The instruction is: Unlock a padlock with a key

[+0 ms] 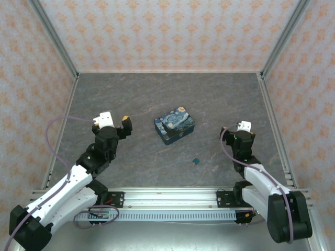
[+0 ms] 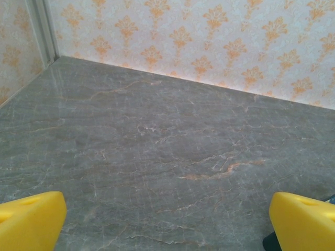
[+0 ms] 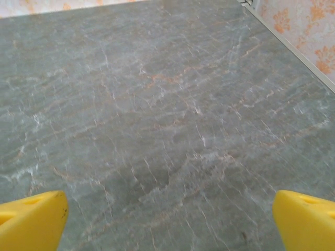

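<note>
Padlock: the padlock is the tiny teal piece on the bench, near the near-right corner of the box with the painted starry top. It sits between the two arms and touches neither.
Key: the key is at the padlock, and closer to the right arm. It is too small to tell how it is turned.
Left fingers: the left fingers are spread wide. Their yellow tips sit at the lower corners of the wrist view, with bare bench between them and nothing held.
Right fingers: the right fingers are likewise spread wide over bare bench, with nothing held.
Left arm: the left arm reaches in from the near-left, and its head is left of the padlock, well apart.
Right arm: the right arm stands right of the key and padlock.
Surroundings: grey marbled bench, with orange-patterned walls on three sides.
</note>
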